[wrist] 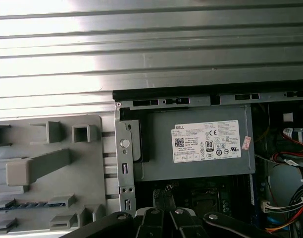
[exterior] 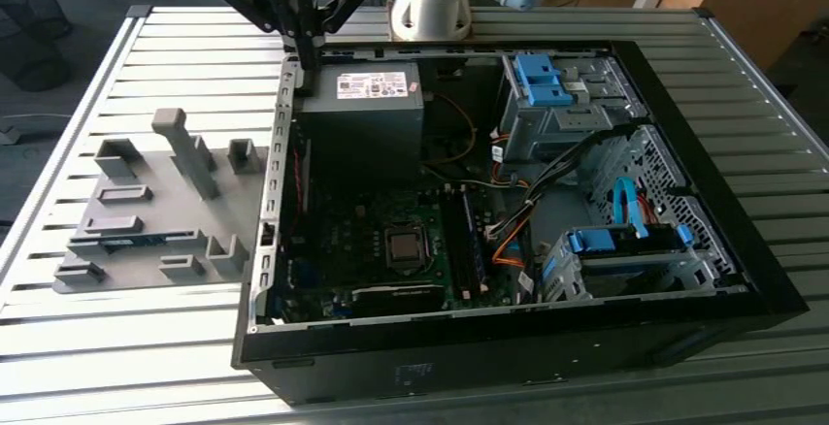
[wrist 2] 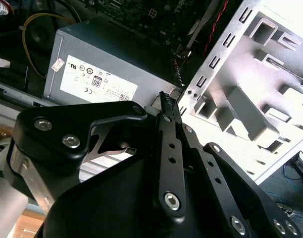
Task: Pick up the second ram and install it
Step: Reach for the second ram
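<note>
Above the corner of the power supply (exterior: 373, 105), where its labelled grey box meets the side wall of the open computer case (exterior: 518, 347), my gripper (exterior: 309, 68) hangs clear of everything. In the second wrist view my gripper (wrist 2: 165, 97) narrows to a single thin black tip just off the power supply's edge. The fingers look pressed together with nothing between them, so I am clenched and empty.

The second ram (exterior: 130, 241) is not in my grasp. It lies well away from the power supply, outside the case, flat in a long slot of the grey fixture tray (exterior: 162, 192). In the first wrist view the second ram (wrist: 35, 204) shows as a thin blue-green strip sunk in that slot. It sits past the tray's upright grey block (wrist: 37, 168) as seen from the power supply.

The tray lies beside the case wall nearest the power supply, and both rest on the slatted metal table (exterior: 130, 367). Inside the case, the motherboard (exterior: 376, 241) lies just beside the power supply, on the side away from my arm's base (exterior: 430, 13).
</note>
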Robot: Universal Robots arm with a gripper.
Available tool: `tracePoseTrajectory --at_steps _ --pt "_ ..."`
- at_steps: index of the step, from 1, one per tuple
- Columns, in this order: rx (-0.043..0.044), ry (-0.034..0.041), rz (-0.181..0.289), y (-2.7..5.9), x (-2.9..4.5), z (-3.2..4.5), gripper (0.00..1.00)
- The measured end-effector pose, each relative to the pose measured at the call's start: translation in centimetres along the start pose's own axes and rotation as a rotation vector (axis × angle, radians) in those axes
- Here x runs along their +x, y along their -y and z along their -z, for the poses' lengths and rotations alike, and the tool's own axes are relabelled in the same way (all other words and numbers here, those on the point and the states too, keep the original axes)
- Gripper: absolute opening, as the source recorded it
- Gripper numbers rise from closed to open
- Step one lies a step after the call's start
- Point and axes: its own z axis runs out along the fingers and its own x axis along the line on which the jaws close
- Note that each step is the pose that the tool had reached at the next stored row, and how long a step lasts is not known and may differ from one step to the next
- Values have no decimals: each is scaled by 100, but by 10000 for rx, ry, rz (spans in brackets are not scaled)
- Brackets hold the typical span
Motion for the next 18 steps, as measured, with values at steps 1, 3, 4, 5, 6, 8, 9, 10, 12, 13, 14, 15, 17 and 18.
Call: tracePoseTrajectory --at_steps 1,3,4,5,6,8,9,10,12,13,14,15,17,18 --pt "0 0 0 0 2 0 11" --pt "-1 0 0 1 7 -1 11" --pt "0 0 0 1 10 -1 11" --pt "0 -1 0 1 13 -1 11" --pt "0 -1 0 1 15 -1 11" --pt "1 -2 0 2 20 -1 11" --pt "0 -1 0 2 23 -1 11" --pt "1 -2 0 2 26 -1 11" --pt "0 -1 -1 3 34 -1 11" --pt "0 -1 0 3 38 -2 11" --pt "0 -1 0 3 43 -2 11" --pt "0 -1 0 4 50 -2 11" --pt "0 -1 0 5 65 -2 11" --pt "0 -1 0 6 73 -2 11"
